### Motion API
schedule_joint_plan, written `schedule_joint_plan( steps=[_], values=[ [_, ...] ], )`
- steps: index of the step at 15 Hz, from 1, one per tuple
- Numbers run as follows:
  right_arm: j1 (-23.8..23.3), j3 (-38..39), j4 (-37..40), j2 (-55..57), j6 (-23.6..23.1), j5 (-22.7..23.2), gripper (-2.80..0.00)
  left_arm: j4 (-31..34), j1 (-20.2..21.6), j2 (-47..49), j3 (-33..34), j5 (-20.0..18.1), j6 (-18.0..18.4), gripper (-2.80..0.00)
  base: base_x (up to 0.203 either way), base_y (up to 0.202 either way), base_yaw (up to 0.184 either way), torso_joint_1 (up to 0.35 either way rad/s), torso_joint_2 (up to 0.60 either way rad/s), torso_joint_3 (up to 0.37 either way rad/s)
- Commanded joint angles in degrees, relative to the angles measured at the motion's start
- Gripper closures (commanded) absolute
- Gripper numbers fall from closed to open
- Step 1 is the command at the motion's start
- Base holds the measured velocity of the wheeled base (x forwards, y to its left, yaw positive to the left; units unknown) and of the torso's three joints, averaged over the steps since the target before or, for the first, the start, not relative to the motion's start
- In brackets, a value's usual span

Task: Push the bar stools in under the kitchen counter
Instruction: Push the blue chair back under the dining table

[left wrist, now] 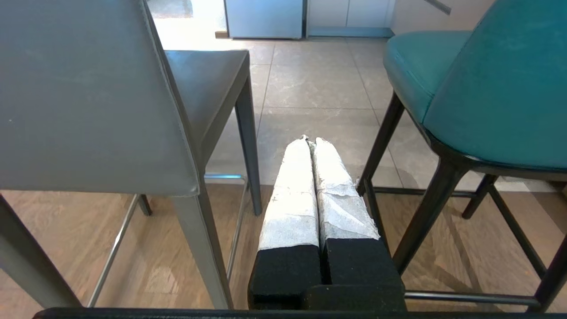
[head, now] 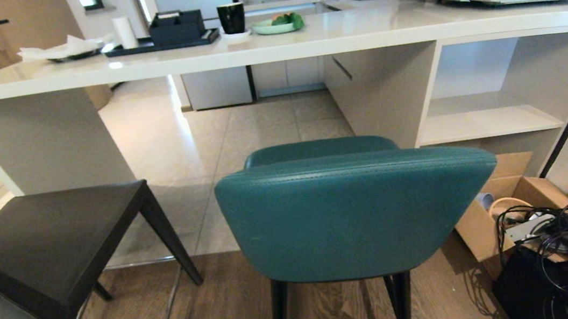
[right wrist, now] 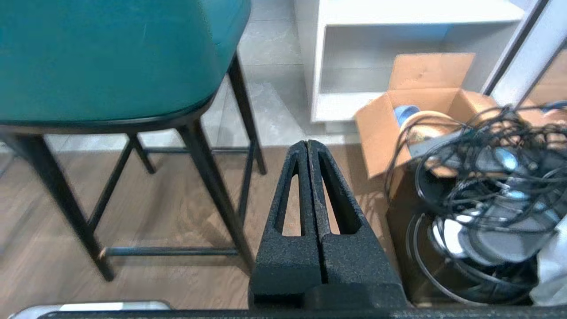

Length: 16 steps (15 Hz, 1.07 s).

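Currently both pincers hanging closed, empty: left pincer (left wrist: 311, 142) between grey stool (left wrist: 102, 97) and teal stool (left wrist: 496, 88), right pincer (right wrist: 308, 144) beside teal stool; bench (head: 270, 47) ahead. Stools likely rigid, heavy; pushing backrests advisable.

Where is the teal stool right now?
In the head view the teal stool stands centre foreground, its back toward the camera, short of the white counter, with the dark grey stool on its left.
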Motion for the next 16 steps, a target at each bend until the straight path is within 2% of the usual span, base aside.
schedule_joint_plan(
  steps=[1,3,4,7,10,13,16],
  values=[
    [0.0,-3.4,0.4,1.6,0.2,0.1,0.00,0.5,0.0,1.2,-0.9,0.3,-0.2,0.00,0.000,0.000,0.000,0.000,0.00,0.000],
    [0.1,-7.2,0.9,9.8,2.6,0.3,0.00,-0.2,0.0,8.8,-4.4,0.6,-1.0,0.00,0.000,0.000,0.000,0.000,0.00,0.000],
    [0.2,-8.5,-0.2,15.5,3.4,0.4,0.00,-3.0,-0.1,15.2,-5.0,0.7,-1.1,0.00,0.000,0.000,0.000,0.000,0.00,0.000],
    [0.4,-10.2,-12.6,35.2,4.3,0.6,0.00,-21.4,-0.2,38.2,-5.0,0.7,-0.8,0.00,0.000,0.000,0.000,0.000,0.00,0.000],
    [0.5,-10.9,-32.1,57.9,4.3,0.7,0.00,-43.3,-2.5,61.6,-6.0,1.0,0.4,0.00,0.000,0.000,0.000,0.000,0.00,0.000],
    [0.5,-12.0,-51.5,75.7,3.7,1.2,0.00,-60.2,-8.5,79.0,-9.0,3.6,1.4,0.00,0.000,0.000,0.000,0.000,0.00,0.000],
    [0.5,-14.1,-64.9,87.8,3.3,3.0,0.00,-72.2,-18.6,91.1,-13.1,8.6,1.9,0.00,0.000,0.000,0.000,0.000,0.00,0.000]
  ],
)
